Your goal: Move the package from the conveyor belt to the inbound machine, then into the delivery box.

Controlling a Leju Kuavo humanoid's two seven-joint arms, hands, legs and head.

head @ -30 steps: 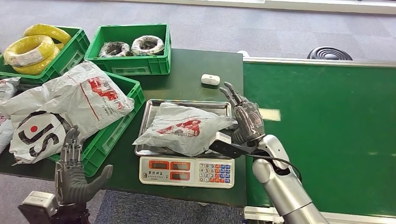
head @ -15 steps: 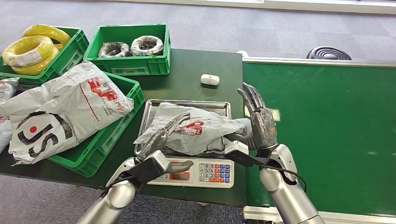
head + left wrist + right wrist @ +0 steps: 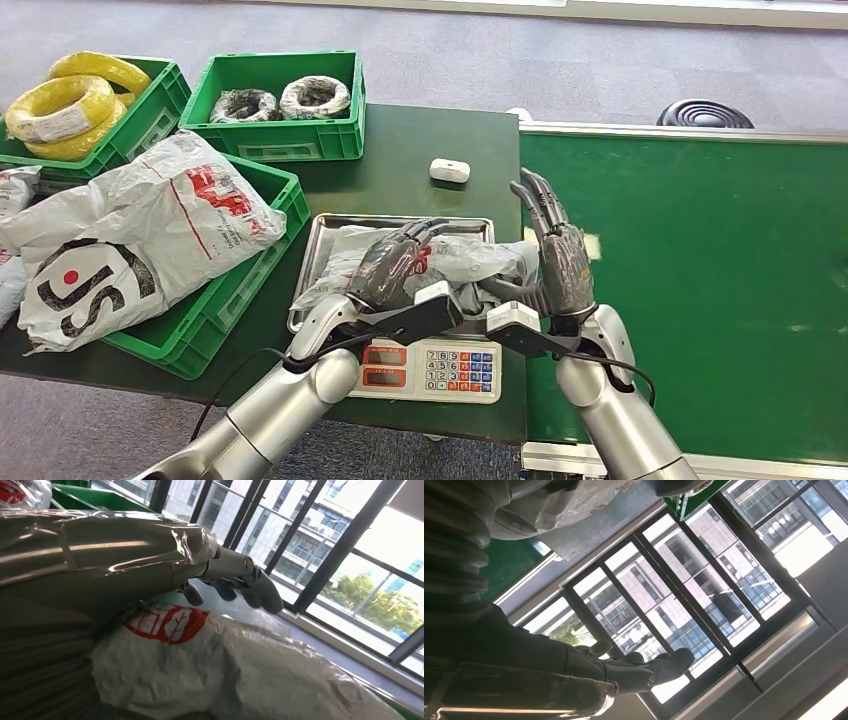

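**Two robot hands at the bag on the scale**

A grey plastic bag (image 3: 455,262) with red print is lying in the shiny metal tray (image 3: 318,242) of a scale (image 3: 402,366). The scale is sitting on the dark green tabletop (image 3: 420,140), just beside the green belt (image 3: 700,290).

The left robot hand (image 3: 392,265) is lying on top of the bag, fingers stretched out flat over the red print. The left wrist view is showing its fingers (image 3: 260,587) held straight just above the bag (image 3: 240,675) — they are not curled around it, so this robot hand is holding nothing.

The right robot hand (image 3: 557,255) is standing up at the right end of the bag, over the edge of the belt. Its fingers are pointing up and are spread apart, and its palm is facing the bag. It is close to the bag — whether it is touching, I cannot tell. It is gripping nothing.

On the left a green box (image 3: 255,270) is holding a big white bag (image 3: 150,235) with red and black print. Behind it, one green box (image 3: 150,120) is holding yellow rolls (image 3: 70,105) and another green box (image 3: 290,135) is holding two wrapped rolls (image 3: 282,100). A small white case (image 3: 450,170) is lying on the tabletop behind the tray.
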